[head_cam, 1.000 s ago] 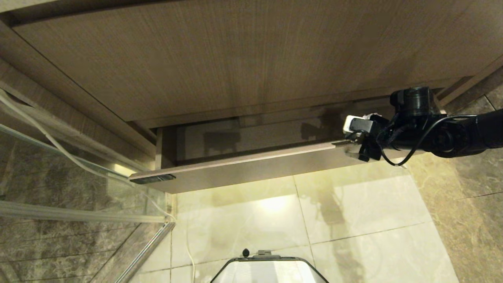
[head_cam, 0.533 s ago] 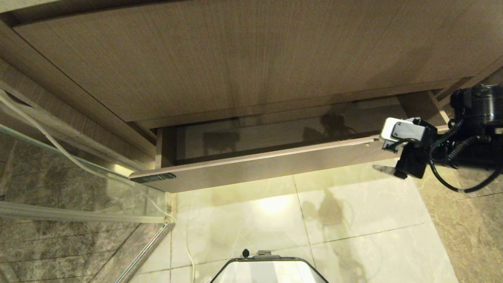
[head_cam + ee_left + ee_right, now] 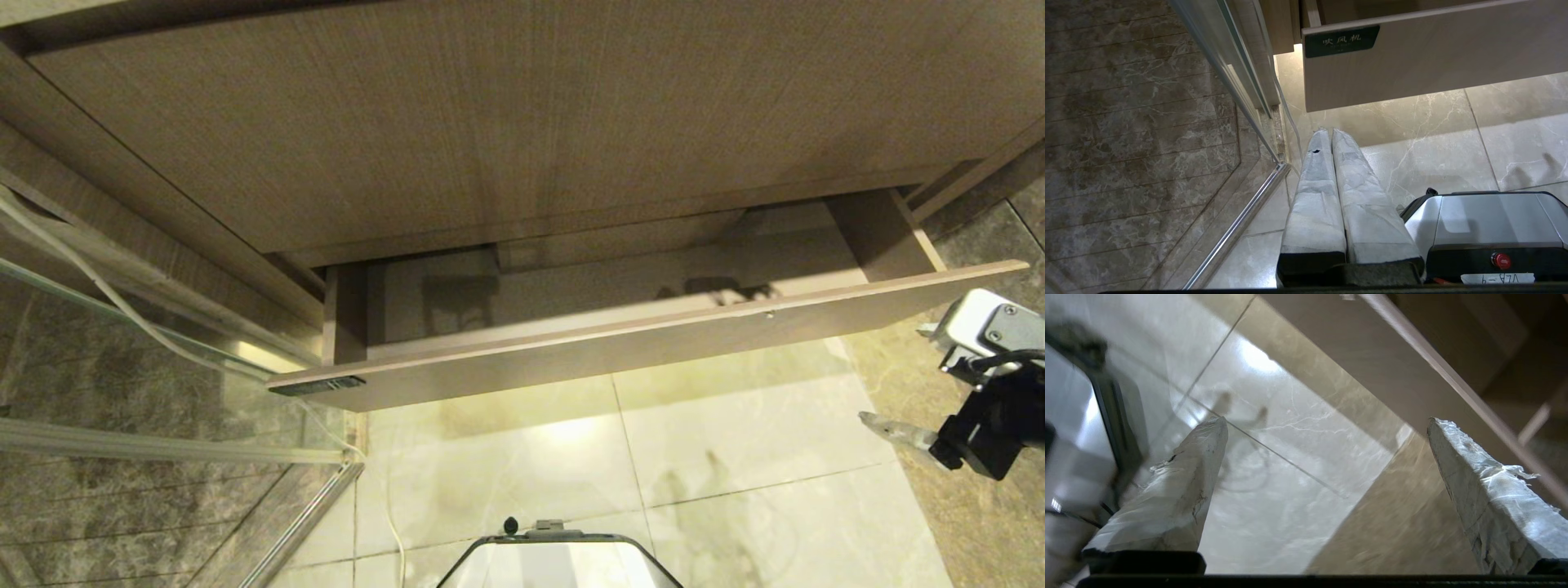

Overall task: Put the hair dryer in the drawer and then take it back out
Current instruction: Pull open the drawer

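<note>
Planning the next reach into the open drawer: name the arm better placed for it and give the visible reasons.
Right, probably. The right end effector is open and empty beside the right end of the drawer. The left end effector is shut, parked low near the base.

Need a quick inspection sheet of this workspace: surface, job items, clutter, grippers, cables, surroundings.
Surface: pale marble floor tiles, glossy, lit from under the cabinet.
Job's things: drawer pulled open; visible inside looks bare; hair dryer nothing seen.
Clutter: nothing seen.
Grippers: right gripper to the right of the drawer front, over the floor, fingers wide apart, holding nothing. Left gripper parked low beside the robot base, fingers together, empty.
Cables: thin white cable running along the glass partition down to the floor.
Surroundings: wood-grain cabinet panel above the drawer; glass partition on the left; dark label plate on the drawer front.
</note>
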